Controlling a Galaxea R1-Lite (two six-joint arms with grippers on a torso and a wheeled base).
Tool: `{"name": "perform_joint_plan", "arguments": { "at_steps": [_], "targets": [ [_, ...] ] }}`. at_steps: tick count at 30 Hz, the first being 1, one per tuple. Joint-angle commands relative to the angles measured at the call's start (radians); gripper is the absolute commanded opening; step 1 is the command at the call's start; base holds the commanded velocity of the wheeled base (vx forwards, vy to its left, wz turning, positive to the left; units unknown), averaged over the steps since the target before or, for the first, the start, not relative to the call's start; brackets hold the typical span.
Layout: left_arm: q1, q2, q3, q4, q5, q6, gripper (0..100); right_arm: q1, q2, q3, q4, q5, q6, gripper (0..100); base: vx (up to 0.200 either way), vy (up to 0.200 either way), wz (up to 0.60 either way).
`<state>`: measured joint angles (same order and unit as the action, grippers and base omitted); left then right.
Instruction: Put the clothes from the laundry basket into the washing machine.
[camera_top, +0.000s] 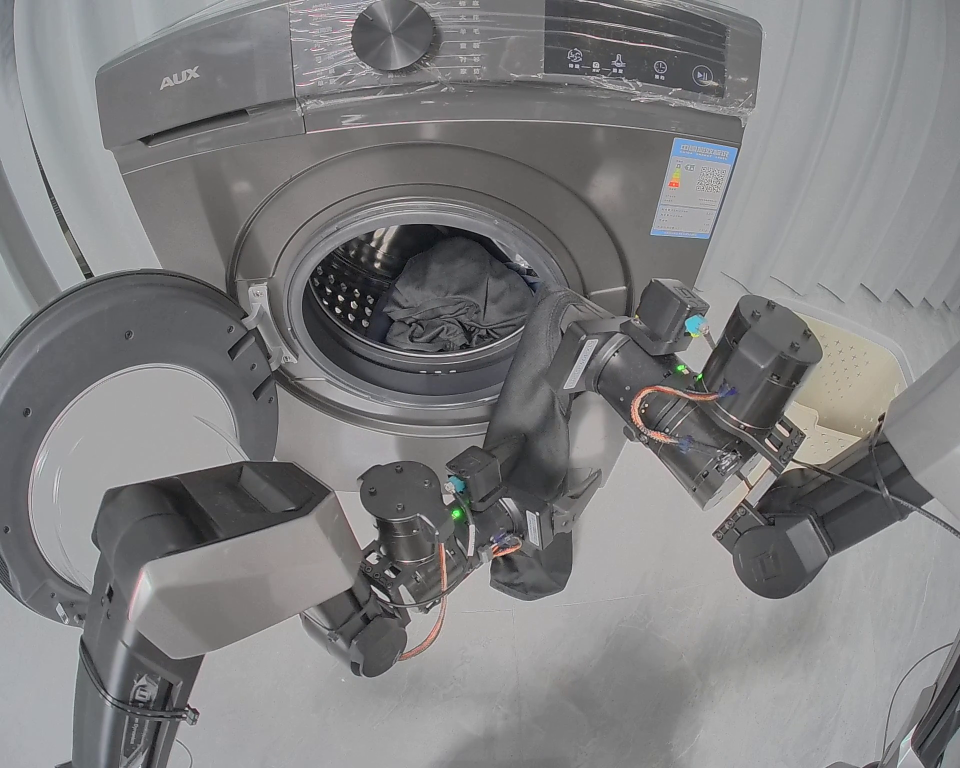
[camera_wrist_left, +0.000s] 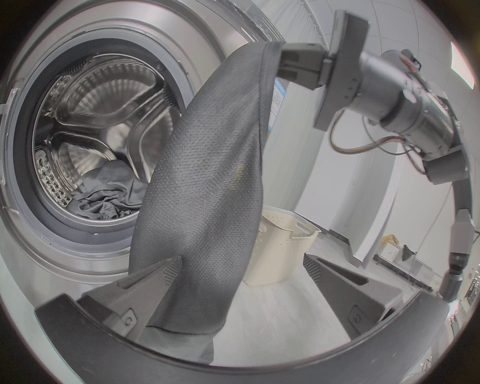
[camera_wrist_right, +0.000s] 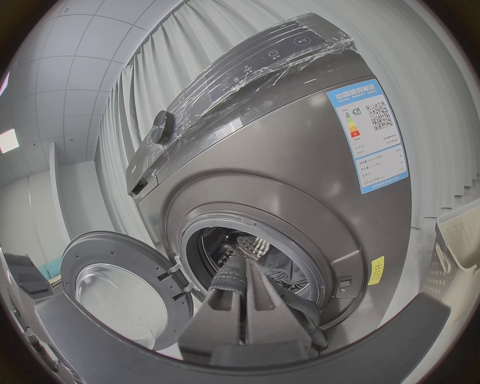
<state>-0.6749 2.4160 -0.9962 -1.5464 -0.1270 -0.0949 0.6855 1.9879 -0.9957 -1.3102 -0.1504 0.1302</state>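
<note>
- Head view: the washing machine (camera_top: 400, 160) stands at the far side of the floor, its round door (camera_top: 120, 400) swung open to the left.
- A crumpled heap of dark clothes (camera_top: 460, 295) lies at the bottom of the drum, inside the opening.
- The right pincer (camera_top: 556, 312) is at the right rim of the drum opening. It is closed tight on the top edge of a dark mesh garment (camera_top: 535, 400).
- The garment hangs straight down from that grip in front of the machine. It is outside the drum, and its lower end is close to the floor.
- The left pincer (camera_wrist_left: 240, 260) sits low and near, in front of the machine. It is spread wide and grips nothing.
- In the left wrist view the garment drops between its fingers (camera_wrist_left: 150, 280) and brushes against one of them.
- A cream laundry basket (camera_top: 850, 380) stands on the floor to the right of the machine, beyond the right arm.
</note>
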Motion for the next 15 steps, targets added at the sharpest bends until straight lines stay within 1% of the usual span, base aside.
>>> {"name": "perform_joint_plan", "arguments": {
  "at_steps": [1, 4, 14, 15],
  "targets": [
    [0.008, 0.078, -0.102, 0.003, 0.055, 0.000, 100, 0.008, -0.006, 0.005, -0.003, 0.000, 0.000, 0, 0.000, 0.000, 0.00],
    [0.009, 0.078, -0.110, 0.005, 0.073, 0.000, 100, 0.008, -0.009, 0.005, -0.003, 0.000, 0.000, 0, 0.000, 0.000, 0.00],
    [0.012, 0.034, -0.048, 0.000, 0.075, 0.001, 100, -0.004, -0.017, 0.011, -0.004, -0.001, 0.011, 0, 0.000, 0.000, 0.00],
    [0.012, 0.034, -0.048, 0.000, 0.075, 0.001, 0, -0.003, -0.017, 0.011, -0.004, -0.001, 0.011, 0, 0.000, 0.000, 0.00]
  ]
}}
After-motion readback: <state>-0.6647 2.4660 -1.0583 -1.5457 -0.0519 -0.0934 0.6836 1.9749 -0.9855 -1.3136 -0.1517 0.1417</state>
